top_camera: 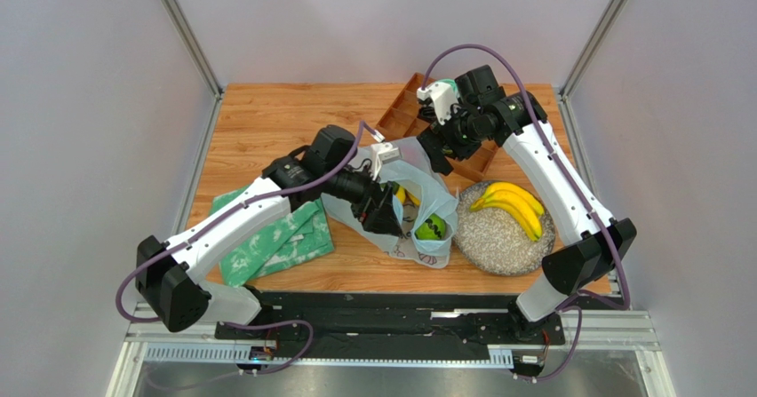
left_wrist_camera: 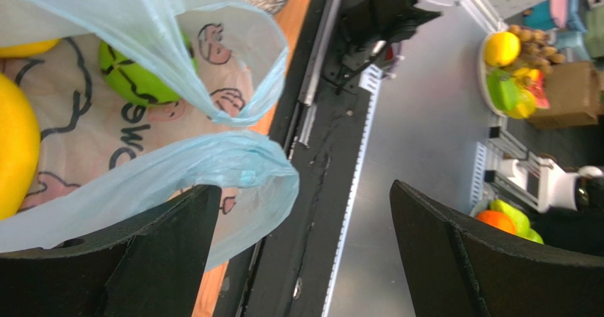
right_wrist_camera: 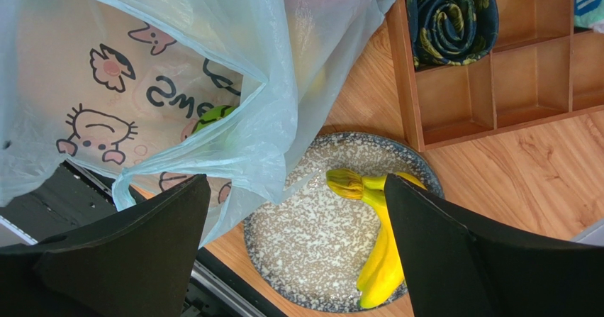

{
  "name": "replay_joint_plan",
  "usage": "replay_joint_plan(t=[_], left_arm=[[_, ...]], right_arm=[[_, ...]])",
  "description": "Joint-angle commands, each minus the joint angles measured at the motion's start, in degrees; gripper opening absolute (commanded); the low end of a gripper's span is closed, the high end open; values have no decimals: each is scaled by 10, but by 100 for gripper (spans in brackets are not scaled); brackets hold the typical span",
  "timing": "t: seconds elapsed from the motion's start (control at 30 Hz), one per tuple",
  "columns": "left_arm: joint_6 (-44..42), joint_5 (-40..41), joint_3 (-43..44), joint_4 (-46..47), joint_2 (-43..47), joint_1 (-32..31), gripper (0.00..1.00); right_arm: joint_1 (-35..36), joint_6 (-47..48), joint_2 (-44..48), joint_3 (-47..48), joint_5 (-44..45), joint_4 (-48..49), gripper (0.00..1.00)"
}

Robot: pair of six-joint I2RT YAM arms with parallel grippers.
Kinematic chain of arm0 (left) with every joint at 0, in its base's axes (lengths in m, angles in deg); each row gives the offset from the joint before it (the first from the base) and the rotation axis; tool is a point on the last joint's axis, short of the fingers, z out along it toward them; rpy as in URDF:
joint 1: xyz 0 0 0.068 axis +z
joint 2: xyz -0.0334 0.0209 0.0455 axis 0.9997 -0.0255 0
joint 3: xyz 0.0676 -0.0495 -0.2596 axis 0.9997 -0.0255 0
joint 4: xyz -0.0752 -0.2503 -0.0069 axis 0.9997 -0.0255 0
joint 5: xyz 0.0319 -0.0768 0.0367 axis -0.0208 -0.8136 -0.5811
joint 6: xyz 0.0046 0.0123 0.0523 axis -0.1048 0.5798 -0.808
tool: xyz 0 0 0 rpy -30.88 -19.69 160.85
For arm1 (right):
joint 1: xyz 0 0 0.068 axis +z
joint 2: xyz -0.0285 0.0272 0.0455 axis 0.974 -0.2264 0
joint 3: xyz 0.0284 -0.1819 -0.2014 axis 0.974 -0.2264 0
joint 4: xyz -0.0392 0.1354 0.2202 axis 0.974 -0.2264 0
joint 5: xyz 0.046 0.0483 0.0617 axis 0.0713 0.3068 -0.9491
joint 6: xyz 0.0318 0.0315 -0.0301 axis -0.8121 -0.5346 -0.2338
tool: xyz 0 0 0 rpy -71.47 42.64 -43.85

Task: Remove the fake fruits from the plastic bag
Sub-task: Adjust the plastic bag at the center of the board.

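The pale-blue plastic bag (top_camera: 425,203) lies at the table's middle with its mouth open. A green fruit (top_camera: 433,228) and a yellow fruit (top_camera: 404,194) lie inside it. My left gripper (top_camera: 384,212) is open at the bag's left side. In the left wrist view the bag's film (left_wrist_camera: 213,154) drapes over my left finger, with the green fruit (left_wrist_camera: 135,76) and a yellow fruit (left_wrist_camera: 14,147) behind it. My right gripper (top_camera: 441,154) is open and empty above the bag's far edge. The yellow banana bunch (top_camera: 512,205) lies on the speckled plate (top_camera: 498,248); it also shows in the right wrist view (right_wrist_camera: 383,253).
A green-and-white cloth (top_camera: 277,237) lies left of the bag. A wooden divided tray (top_camera: 410,113) stands at the back and holds a rolled dark cloth (right_wrist_camera: 454,15). The plate (right_wrist_camera: 312,246) touches the bag's right side. The table's front edge and black rail (left_wrist_camera: 319,189) are close.
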Motion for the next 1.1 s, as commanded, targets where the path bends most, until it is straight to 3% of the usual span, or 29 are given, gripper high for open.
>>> replay_joint_plan(t=[0.0,0.07,0.2,0.3,0.33,0.43,0.5,0.53,0.57,0.63,0.7,0.83,0.87,0.9,0.93,1.07], left_arm=[[59,181,8,-1,-10,-17,99],[85,220,9,19,-16,-25,99],[58,211,28,84,-53,-60,96],[9,177,48,74,-72,-61,77],[-3,180,47,67,-73,-61,61],[-65,188,20,46,-52,-60,51],[-89,194,3,26,-20,-61,57],[-108,199,-12,16,-11,-61,74],[-123,189,-22,8,7,-61,80],[-145,173,-58,-6,24,-61,85],[-149,169,-99,4,45,-61,85],[-178,178,-139,17,62,-62,63],[-190,174,-142,12,66,-61,51],[-206,167,-140,2,67,-61,6],[-220,185,-140,-7,72,-61,0],[-264,182,-148,-94,148,-38,0]], right_arm=[[1,-35,13,0,2,18,100],[3,-38,16,-11,-3,27,100],[3,-28,13,-31,0,35,99],[3,-23,2,-36,-14,30,99],[3,-23,-2,-33,-18,24,99],[3,-19,-12,-11,-29,16,99],[1,-15,-18,9,-38,8,99],[3,-14,-20,13,-51,4,99],[3,-15,-19,16,-60,1,99],[4,-18,-10,3,-83,1,98],[8,-21,7,-25,-89,10,98],[21,0,20,-57,-93,9,98],[23,2,21,-62,-94,11,97],[23,8,23,-68,-98,17,97],[24,10,22,-72,-115,20,96],[51,42,3,-56,-159,16,89]])
